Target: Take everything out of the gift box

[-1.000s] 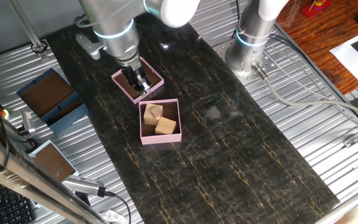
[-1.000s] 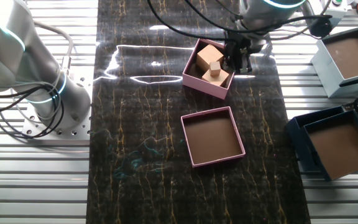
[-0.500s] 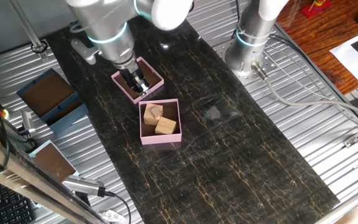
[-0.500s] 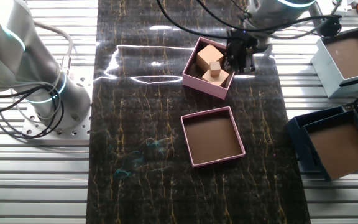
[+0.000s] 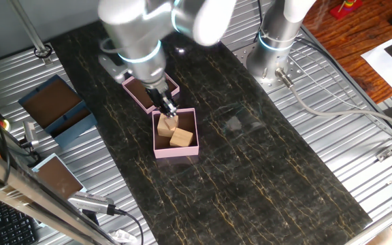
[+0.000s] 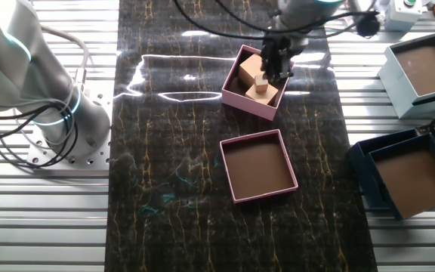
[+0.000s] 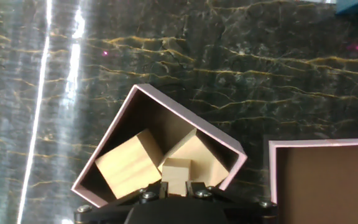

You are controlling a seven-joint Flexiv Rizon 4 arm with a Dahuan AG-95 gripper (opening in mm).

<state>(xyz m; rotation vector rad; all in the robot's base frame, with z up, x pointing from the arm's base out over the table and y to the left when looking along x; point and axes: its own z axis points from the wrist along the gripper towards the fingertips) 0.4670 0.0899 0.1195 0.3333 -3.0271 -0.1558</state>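
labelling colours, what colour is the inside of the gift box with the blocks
Brown inside the gift box, pale pink outside; hand view shows it best.

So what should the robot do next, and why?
Probably go straight down onto a wooden block. All three blocks lie in the gift box, and the gripper hangs right above them, holding nothing that I can see.

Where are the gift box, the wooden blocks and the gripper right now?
gift box (image 5: 159,147): one fixed view, left wall rim.
wooden blocks (image 5: 181,138): one fixed view, top of the nearer block.
gripper (image 6: 272,72): the other fixed view, between its fingertips above the blocks.
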